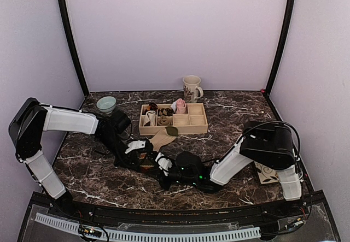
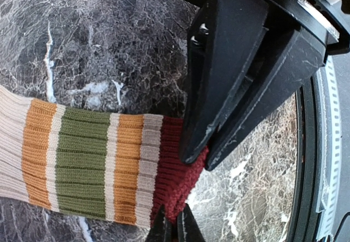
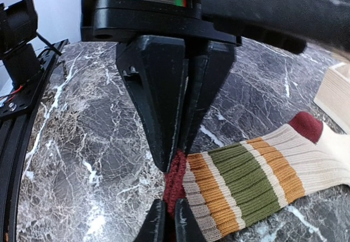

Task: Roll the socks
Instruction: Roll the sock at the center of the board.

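Two grippers hold one cuff. A cream ribbed sock (image 2: pixel 82 160) with orange, green and grey bands lies flat on the dark marble table (image 2: pixel 98 40). Its dark-red cuff (image 3: pixel 174 183) is at the near end and its foot points toward the compartmented wooden tray (image 1: pixel 191 129). The left gripper (image 2: pixel 175 228) is clamped on the cuff edge. The right gripper (image 3: pixel 167 223) is pinched on the same cuff from the opposite side, tips nearly meeting. A pink fabric sock (image 1: pixel 180 106) stands in a back-row tray compartment.
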